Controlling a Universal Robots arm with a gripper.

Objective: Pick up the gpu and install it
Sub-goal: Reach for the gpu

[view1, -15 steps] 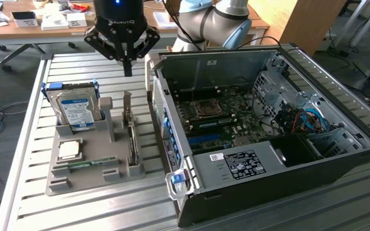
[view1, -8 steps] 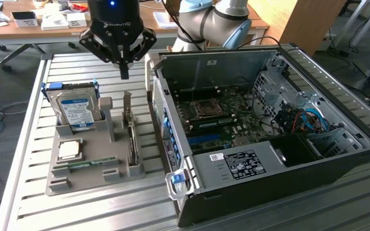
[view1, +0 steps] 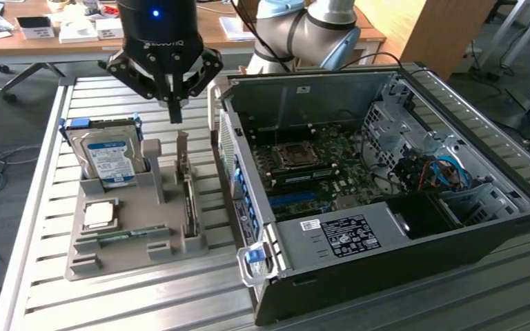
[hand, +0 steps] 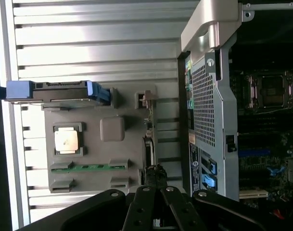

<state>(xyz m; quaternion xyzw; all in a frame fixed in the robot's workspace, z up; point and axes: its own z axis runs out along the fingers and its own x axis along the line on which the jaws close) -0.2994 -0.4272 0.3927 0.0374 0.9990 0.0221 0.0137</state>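
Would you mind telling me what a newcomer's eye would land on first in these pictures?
The open PC case on the exterior view's right, its motherboard laid bare, draws the eye first. Next comes the black claw, shut, hanging just above the gpu, which stands on edge in the grey holder beside the case. A blue-labelled hard drive stands upright in the same holder.

HDD (view1: 108,157), CPU (view1: 99,214), RAM (view1: 122,235) in grey tray (view1: 127,258) beside open PC case (view1: 403,272)
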